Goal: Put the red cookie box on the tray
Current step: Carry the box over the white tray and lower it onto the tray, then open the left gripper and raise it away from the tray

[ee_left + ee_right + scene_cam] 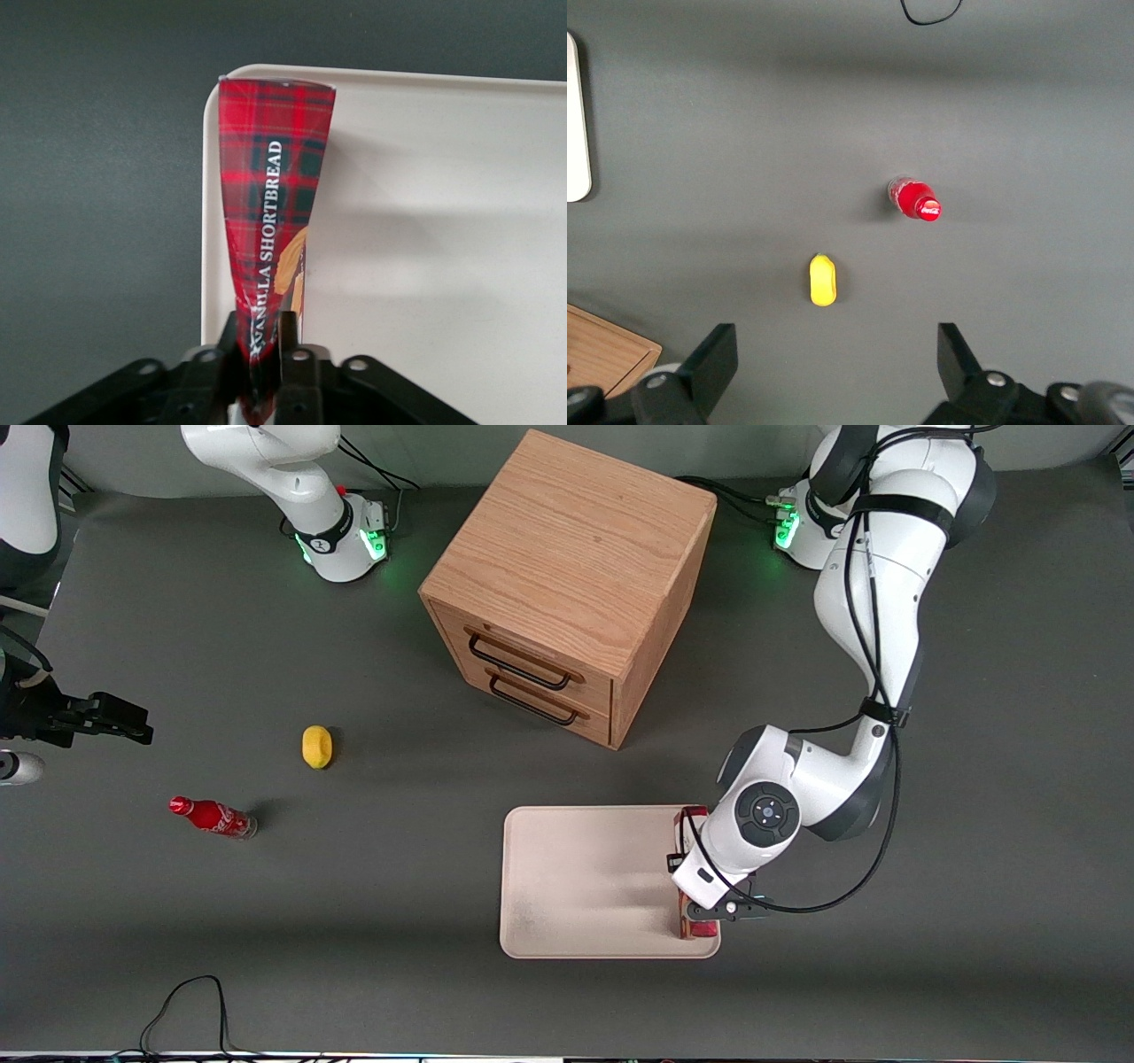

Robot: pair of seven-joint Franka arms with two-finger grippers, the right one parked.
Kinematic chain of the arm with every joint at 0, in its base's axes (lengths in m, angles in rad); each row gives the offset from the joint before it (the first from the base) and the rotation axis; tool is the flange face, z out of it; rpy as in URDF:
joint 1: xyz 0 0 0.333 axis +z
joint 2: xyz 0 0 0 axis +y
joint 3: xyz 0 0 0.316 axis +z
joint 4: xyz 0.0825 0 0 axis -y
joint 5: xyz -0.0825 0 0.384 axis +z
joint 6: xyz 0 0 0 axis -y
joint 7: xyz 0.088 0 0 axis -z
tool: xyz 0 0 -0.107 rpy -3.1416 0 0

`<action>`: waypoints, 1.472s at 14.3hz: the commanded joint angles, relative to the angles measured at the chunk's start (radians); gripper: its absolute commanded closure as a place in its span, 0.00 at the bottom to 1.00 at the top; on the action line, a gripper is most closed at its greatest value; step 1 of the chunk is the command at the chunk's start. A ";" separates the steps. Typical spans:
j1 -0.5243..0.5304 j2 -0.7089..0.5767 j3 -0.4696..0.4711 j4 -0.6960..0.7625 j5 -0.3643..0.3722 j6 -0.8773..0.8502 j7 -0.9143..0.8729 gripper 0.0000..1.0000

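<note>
Tartan red cardboard fills the middle of your left wrist view: this is the red cookie box (270, 221), with the white words "VANILLA SHORTBREAD" along its narrow side and a bit of golden cookie picture next to them. The gripper (263, 354) is closed on the box, one black finger (289, 341) pressing on each flat side of the near end. The box is held with its long thin edge down, at the tray (443, 230), just inside the tray's rim on the side where the grey table (97, 195) begins.

In the front view you find the same box (690, 822) in the lower right part of the frame, mostly covered by the white wrist of the working arm. It lies along the tray (576, 886) edge that is toward the working arm's end of the table. You cannot tell from these views if the box already touches the tray surface.

Near the top centre of the front view stands a wooden drawer cabinet (571, 576). At the left of the frame you see a yellow object (317, 746) and a small red soda bottle (213, 817), lying on its side, nearer to the camera.
</note>
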 commanded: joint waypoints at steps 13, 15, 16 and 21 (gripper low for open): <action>0.018 -0.514 0.003 -0.039 -0.050 -0.594 -0.037 0.00; 0.040 -0.576 0.003 -0.051 -0.061 -0.677 -0.022 0.00; 0.058 -0.604 0.003 -0.071 -0.061 -0.693 -0.011 0.00; 0.228 -0.810 0.008 -0.264 -0.130 -0.687 0.215 0.00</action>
